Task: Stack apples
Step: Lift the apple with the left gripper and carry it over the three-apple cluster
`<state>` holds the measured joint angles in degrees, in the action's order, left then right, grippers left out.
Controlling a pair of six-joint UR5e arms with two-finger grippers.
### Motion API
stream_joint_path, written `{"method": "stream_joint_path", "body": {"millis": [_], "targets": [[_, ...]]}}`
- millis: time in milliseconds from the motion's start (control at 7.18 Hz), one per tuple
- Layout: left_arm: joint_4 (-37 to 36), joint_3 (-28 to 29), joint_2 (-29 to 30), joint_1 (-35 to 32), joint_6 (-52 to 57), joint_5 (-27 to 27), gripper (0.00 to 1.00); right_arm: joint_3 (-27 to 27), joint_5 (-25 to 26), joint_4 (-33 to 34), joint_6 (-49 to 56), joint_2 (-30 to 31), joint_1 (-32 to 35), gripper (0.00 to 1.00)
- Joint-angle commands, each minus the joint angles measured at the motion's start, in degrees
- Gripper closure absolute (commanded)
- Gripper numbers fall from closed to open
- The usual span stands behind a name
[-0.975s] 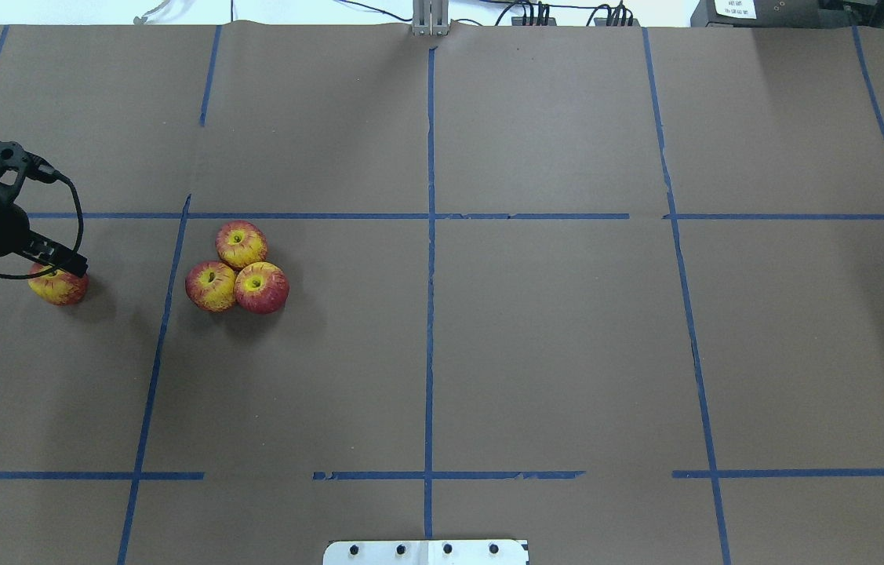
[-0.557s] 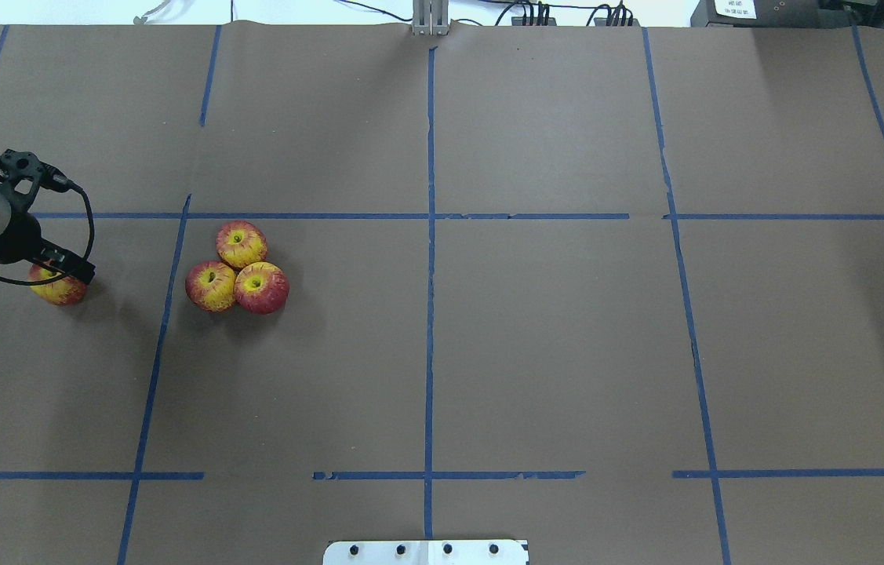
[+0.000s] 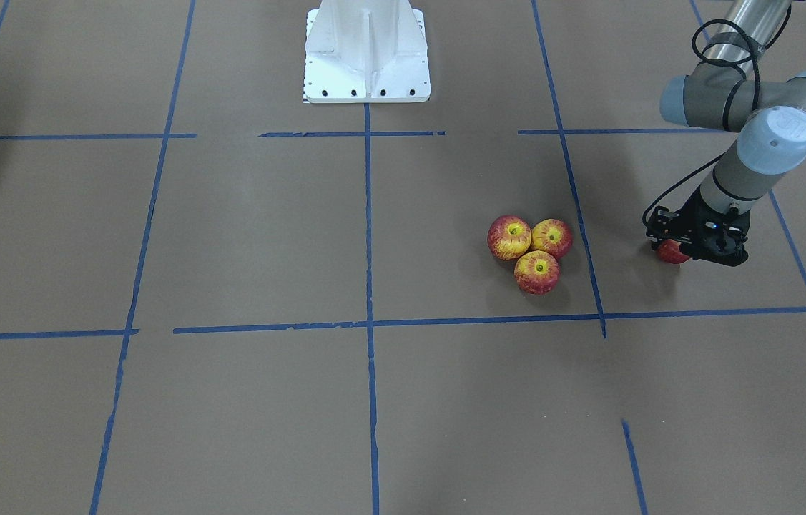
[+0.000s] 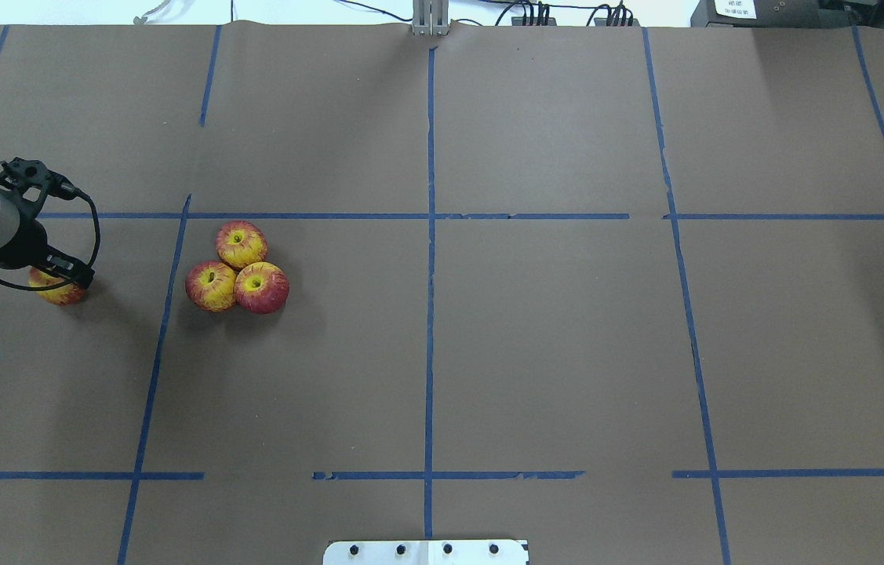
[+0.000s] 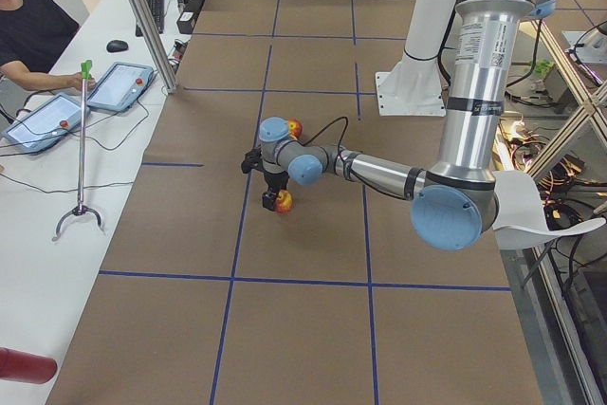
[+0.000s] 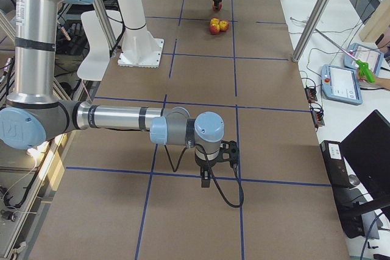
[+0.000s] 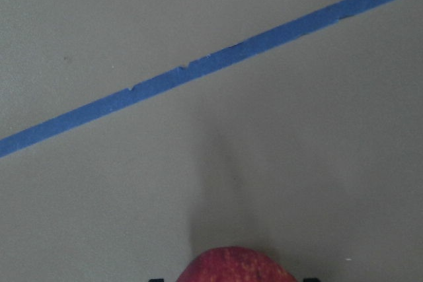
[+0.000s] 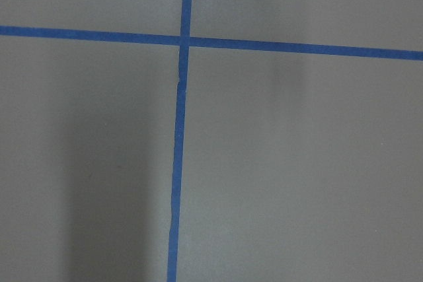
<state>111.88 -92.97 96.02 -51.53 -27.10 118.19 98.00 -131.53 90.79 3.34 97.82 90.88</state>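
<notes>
Three red-and-yellow apples touch in a triangle on the brown table: far (image 4: pixel 241 244), near left (image 4: pixel 210 286), near right (image 4: pixel 261 287); the cluster (image 3: pixel 536 272) also shows in the front view. The fourth apple (image 4: pixel 59 295) lies alone to their left, mostly hidden under my left gripper (image 4: pixel 65 278). That gripper (image 3: pixel 692 254) points down over it, the jaws closed on the apple (image 7: pixel 234 265). My right gripper (image 6: pixel 206 181) hangs over bare table far from the apples; I cannot tell whether it is open or shut.
The white robot base plate (image 3: pixel 367 71) stands at the table's robot-side edge. Blue tape lines grid the brown paper. A metal post (image 5: pixel 142 16) and an operator's side table with tablets (image 5: pixel 119 85) are beyond the far edge.
My left gripper has moved a little right and lower over the lone apple, which now shows less. The apple and the three clustered ones have not moved.
</notes>
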Motion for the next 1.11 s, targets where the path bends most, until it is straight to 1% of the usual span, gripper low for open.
{"method": "stream_joint_path", "body": {"millis": [0,139,418,696,975], "targets": [[-2.5,-6.3,0.9,-0.2,-9.1,0.8,1.0,0.0,0.0,0.0,0.0,0.0,0.0,0.0],[-2.7,-6.5,4.6,-0.3,-14.3,0.8,1.0,0.0,0.0,0.0,0.0,0.0,0.0,0.0],[-2.2,-7.0,9.9,0.0,-24.1,0.7,1.0,0.0,0.0,0.0,0.0,0.0,0.0,0.0],[-2.5,-7.1,12.7,0.2,-28.3,0.5,1.0,0.0,0.0,0.0,0.0,0.0,0.0,0.0],[-2.7,-6.3,13.6,5.4,-31.8,-0.1,1.0,0.1,0.0,0.0,0.0,0.0,0.0,0.0]]}}
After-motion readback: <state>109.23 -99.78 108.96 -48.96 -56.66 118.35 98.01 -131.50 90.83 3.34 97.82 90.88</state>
